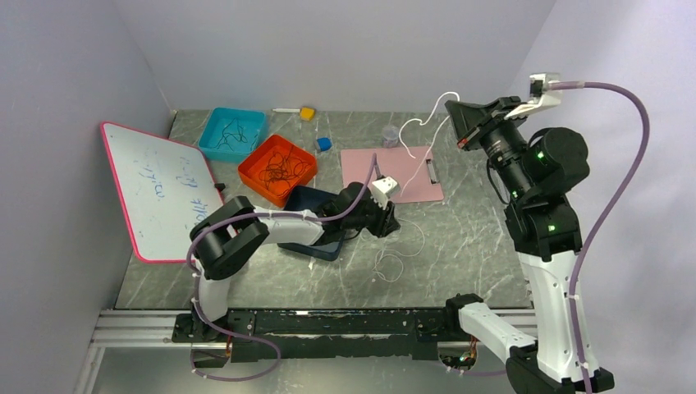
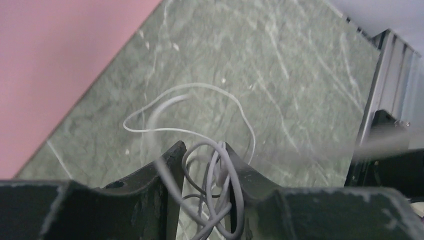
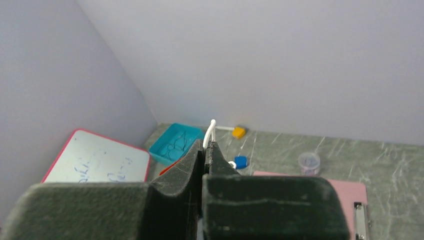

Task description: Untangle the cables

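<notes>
A white cable (image 1: 423,123) runs from my raised right gripper (image 1: 452,117) down over the pink clipboard toward my left gripper (image 1: 392,220). More of its loops (image 1: 391,264) lie on the table in front. In the right wrist view the right gripper (image 3: 206,145) is shut on the cable, and a short end (image 3: 211,131) sticks up past the tips. In the left wrist view the left gripper (image 2: 202,147) is low over the table. Its jaws stand narrowly apart around a small white tangle (image 2: 220,190). One loop (image 2: 200,107) lies on the table beyond.
A teal tray (image 1: 215,123) and an orange tray (image 1: 253,171) at the back left hold dark cables. A dark blue tray (image 1: 305,197) sits under the left arm. Also present: pink clipboard (image 1: 406,185), whiteboard (image 1: 160,189), yellow block (image 1: 307,113), blue block (image 1: 324,144), clear cup (image 1: 390,135).
</notes>
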